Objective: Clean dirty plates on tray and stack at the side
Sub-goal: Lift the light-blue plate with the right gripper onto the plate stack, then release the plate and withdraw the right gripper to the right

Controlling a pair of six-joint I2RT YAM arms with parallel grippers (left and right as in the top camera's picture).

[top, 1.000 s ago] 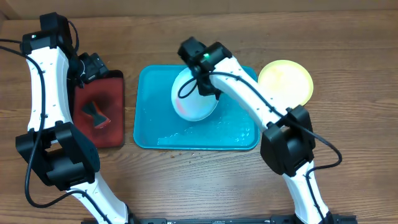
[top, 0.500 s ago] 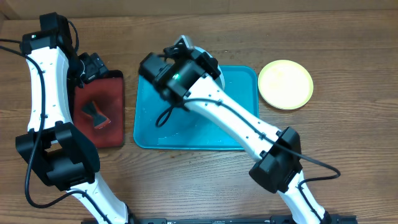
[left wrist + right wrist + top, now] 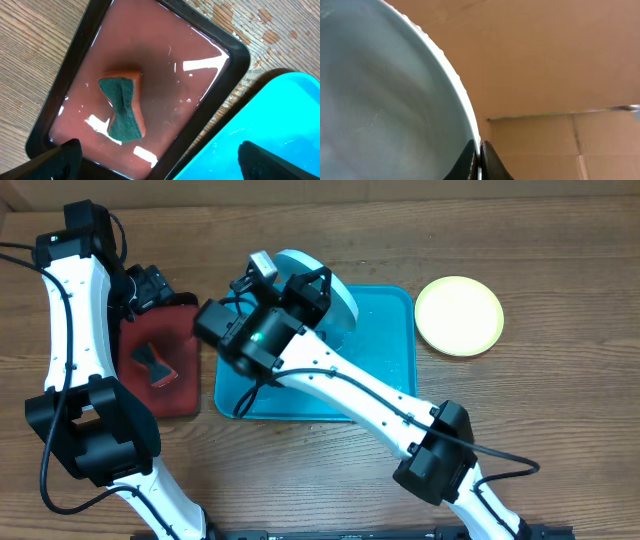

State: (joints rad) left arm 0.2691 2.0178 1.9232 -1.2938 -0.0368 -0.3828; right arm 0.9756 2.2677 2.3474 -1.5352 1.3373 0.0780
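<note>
**Fig.** Right end effector (image 3: 479, 150) clamped on rim of pale mint plate (image 3: 342, 305), which is held tilted over the teal tray (image 3: 385, 385) at 11 o'clock. Left end effector (image 3: 160, 164), fingers apart, hangs above sponge (image 3: 122, 107). Prob. step: lifting plate out of teal tray. Next likely needs right to set plate on yellow plate.

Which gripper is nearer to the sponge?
Left. The left gripper hangs open over the red tray that holds the sponge. The right gripper grips a plate above the blue tray, farther away.
</note>
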